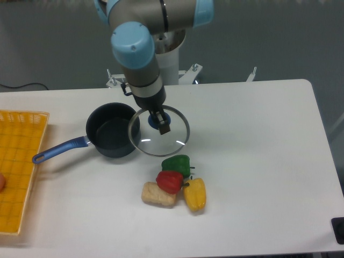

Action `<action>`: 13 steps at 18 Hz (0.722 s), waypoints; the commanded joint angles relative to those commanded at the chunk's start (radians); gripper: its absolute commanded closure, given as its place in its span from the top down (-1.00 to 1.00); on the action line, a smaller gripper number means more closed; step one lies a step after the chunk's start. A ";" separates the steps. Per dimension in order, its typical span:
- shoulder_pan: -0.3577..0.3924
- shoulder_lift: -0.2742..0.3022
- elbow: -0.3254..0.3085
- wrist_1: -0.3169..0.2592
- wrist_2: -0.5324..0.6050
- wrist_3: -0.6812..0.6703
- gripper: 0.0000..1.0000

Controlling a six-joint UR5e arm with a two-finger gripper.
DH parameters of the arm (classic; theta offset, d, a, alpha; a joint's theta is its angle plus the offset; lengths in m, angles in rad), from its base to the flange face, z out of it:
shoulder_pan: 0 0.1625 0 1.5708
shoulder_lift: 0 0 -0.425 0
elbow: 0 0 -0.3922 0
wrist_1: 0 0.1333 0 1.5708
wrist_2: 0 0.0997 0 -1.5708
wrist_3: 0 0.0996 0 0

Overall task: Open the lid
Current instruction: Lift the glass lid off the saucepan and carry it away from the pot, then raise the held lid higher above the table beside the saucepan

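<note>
The lid (pixel 167 143), clear glass with a metal rim and a blue centre knob (pixel 166 116), hangs off the saucepan, just to its right, with its left rim overlapping the pan's right edge. It hangs from my gripper, clear of the table. My gripper (pixel 162 124) reaches down from above with its dark fingers closed around the knob. The dark blue saucepan (pixel 110 135) stands uncovered on the white table, and its long blue handle (pixel 59 150) points to the front left.
A green pepper (pixel 176 163), a red pepper (pixel 170 181), a yellow pepper (pixel 195 194) and a beige block (pixel 157 194) lie clustered just in front of the lid. A yellow basket (pixel 19 161) stands at the left edge. A black object (pixel 338 230) sits at the front right corner.
</note>
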 joint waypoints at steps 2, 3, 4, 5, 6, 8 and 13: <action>0.017 -0.002 -0.006 0.000 0.005 0.021 0.06; 0.026 0.000 -0.006 0.000 0.011 0.040 0.06; 0.032 0.000 -0.005 -0.002 0.017 0.046 0.06; 0.035 0.000 -0.005 0.000 0.023 0.048 0.06; 0.046 0.000 -0.006 0.000 0.032 0.048 0.06; 0.057 -0.003 -0.008 0.000 0.038 0.061 0.06; 0.106 -0.008 -0.023 0.005 0.061 0.104 0.06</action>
